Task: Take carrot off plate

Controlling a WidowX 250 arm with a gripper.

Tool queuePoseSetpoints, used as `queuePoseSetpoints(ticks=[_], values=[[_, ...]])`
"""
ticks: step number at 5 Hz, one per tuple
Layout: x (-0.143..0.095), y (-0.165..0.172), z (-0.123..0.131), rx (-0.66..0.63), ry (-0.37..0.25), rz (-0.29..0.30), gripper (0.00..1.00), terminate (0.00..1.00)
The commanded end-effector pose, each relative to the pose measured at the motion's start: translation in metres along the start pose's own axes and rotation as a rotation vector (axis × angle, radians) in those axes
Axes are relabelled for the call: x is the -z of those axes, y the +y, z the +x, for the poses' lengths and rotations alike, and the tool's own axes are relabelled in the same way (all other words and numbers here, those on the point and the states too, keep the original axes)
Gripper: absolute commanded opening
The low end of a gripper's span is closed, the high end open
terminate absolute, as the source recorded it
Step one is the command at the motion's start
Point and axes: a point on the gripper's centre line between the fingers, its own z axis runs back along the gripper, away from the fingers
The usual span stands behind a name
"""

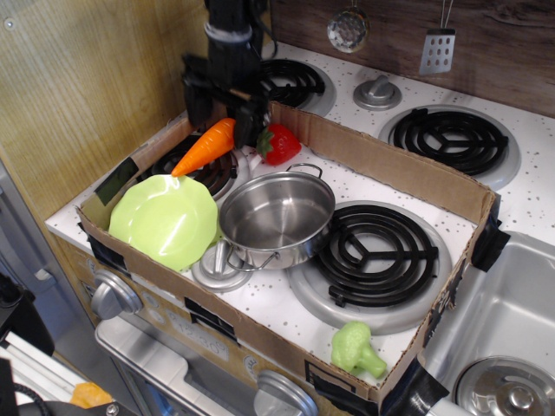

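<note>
The orange carrot (205, 147) lies tilted over the back-left burner (208, 173). Its tip points down-left, just past the rim of the lime-green plate (163, 218), and its thick stem end sits up by the gripper. The plate is bare and leans at the box's front-left, beside the steel pot (277, 217). My black gripper (225, 117) hangs straight above the carrot's stem end. Its fingers stand either side of that end and look spread, with the carrot sagging away below them.
A cardboard box wall (390, 165) rings the stove area. A red strawberry (279, 143) lies right of the gripper. A stove knob sits in front of the pot. Green broccoli (355, 348) lies at the front right. Utensils hang on the back wall.
</note>
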Motion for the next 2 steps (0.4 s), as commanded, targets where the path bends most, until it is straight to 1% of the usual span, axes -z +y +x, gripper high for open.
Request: queuePoseSetpoints(ticks=[1,2], values=[[-0.075,-0.009,0.003,0.017,-0.158,0.246,1.0,0.0],[-0.086,-0.013,0.004,-0.002,-0.125,0.252,1.0,0.0]])
